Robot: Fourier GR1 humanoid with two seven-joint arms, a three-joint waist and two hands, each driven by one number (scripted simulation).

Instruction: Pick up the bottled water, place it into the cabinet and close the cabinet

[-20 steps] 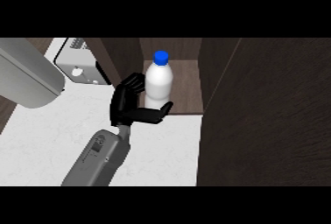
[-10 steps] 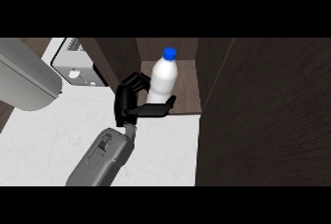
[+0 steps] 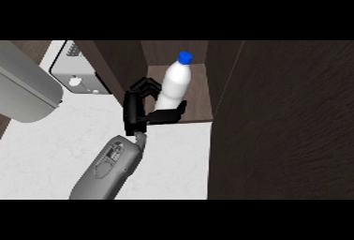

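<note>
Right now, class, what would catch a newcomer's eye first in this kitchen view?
The white bottled water with its blue cap shows brightest, in the dark cabinet opening at top centre. The black left hand curls round its lower part, and its grey forearm runs down to the lower left over the pale counter.

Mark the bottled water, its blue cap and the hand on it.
bottled water (image 3: 173,84), head view, middle of white body.
blue cap (image 3: 184,57), head view, top of cap.
left hand (image 3: 131,110), head view, black palm left of the bottled water.
</note>
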